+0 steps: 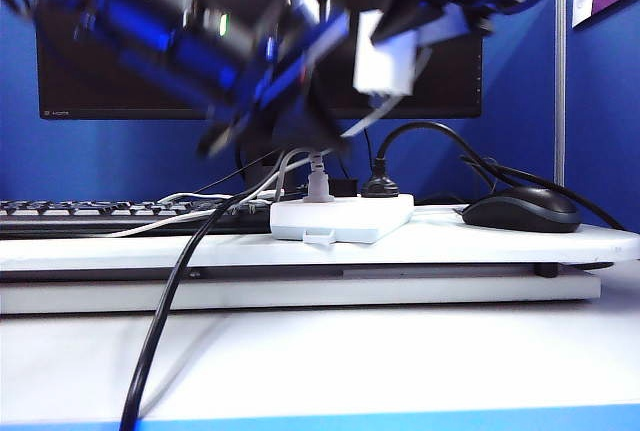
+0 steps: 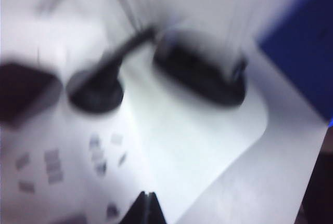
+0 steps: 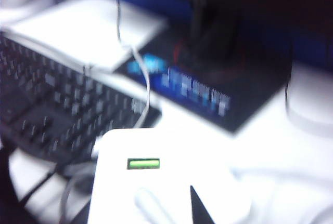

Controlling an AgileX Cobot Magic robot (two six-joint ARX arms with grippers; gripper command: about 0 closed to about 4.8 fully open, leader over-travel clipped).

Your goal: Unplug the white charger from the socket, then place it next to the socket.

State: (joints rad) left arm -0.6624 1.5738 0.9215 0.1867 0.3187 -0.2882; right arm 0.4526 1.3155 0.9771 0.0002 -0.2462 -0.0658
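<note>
The white charger [image 1: 385,59] hangs in the air well above the socket [image 1: 340,219], with my right gripper [image 1: 400,26] shut on it. A thin white cable [image 1: 372,114] trails down from it. In the right wrist view the charger [image 3: 156,151] fills the foreground, with a green label and one dark fingertip [image 3: 199,211] across it; the other dark fingertip shows at the charger's lower left edge. My left gripper [image 1: 300,129] is shut and hovers low over the socket's left end. In the left wrist view its closed tips [image 2: 147,203] sit over the socket's white face [image 2: 171,146].
A grey plug [image 1: 318,186] and a black plug [image 1: 380,188] stand in the socket, the black plug [image 2: 96,91] blurred in the left wrist view. A black mouse [image 1: 520,209] lies right of the socket, a keyboard [image 1: 100,213] left of it, a monitor [image 1: 430,71] behind.
</note>
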